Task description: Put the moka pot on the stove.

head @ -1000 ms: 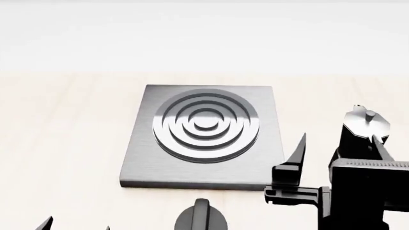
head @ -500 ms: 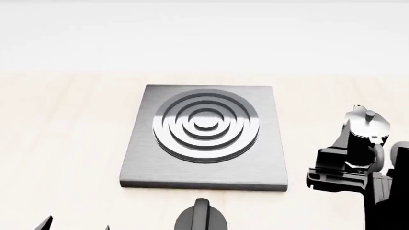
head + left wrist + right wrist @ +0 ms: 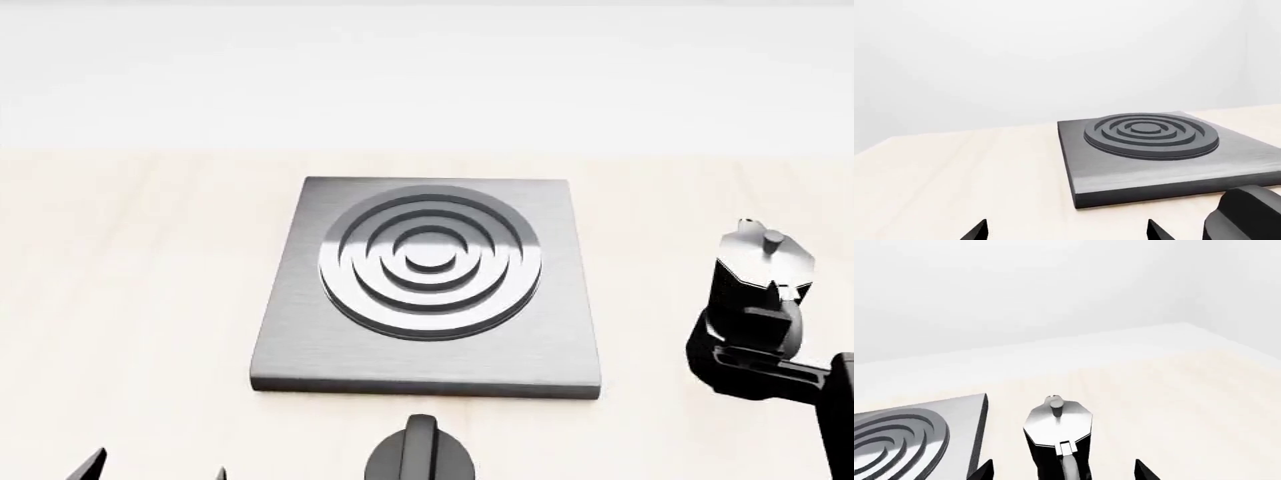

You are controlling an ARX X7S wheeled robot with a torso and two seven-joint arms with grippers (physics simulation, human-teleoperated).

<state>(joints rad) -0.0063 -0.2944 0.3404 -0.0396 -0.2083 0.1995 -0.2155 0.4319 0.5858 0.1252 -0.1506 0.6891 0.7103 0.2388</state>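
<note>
The moka pot [image 3: 765, 262] is black with a silvery lid and stands upright on the table, right of the stove [image 3: 307, 340]. The stove is a grey square plate with a ring burner. In the right wrist view the pot [image 3: 1057, 427] stands beyond my right gripper's [image 3: 1063, 471] open fingertips [image 3: 983, 471] without touching them, its handle toward the camera. In the head view the right gripper [image 3: 755, 345] covers the pot's lower part. My left gripper [image 3: 1066, 232] is open and empty, low over bare table in front of the stove [image 3: 1154, 165].
A squat black round knob [image 3: 419, 455] sits on the table just in front of the stove's near edge; it also shows in the left wrist view [image 3: 1244, 215]. The light wooden table [image 3: 134, 300] ends at a white wall behind.
My right gripper has moved to the right, from the stove's front right corner to the moka pot, and is now close in front of it. The pot, the stove and the left gripper have not moved.
</note>
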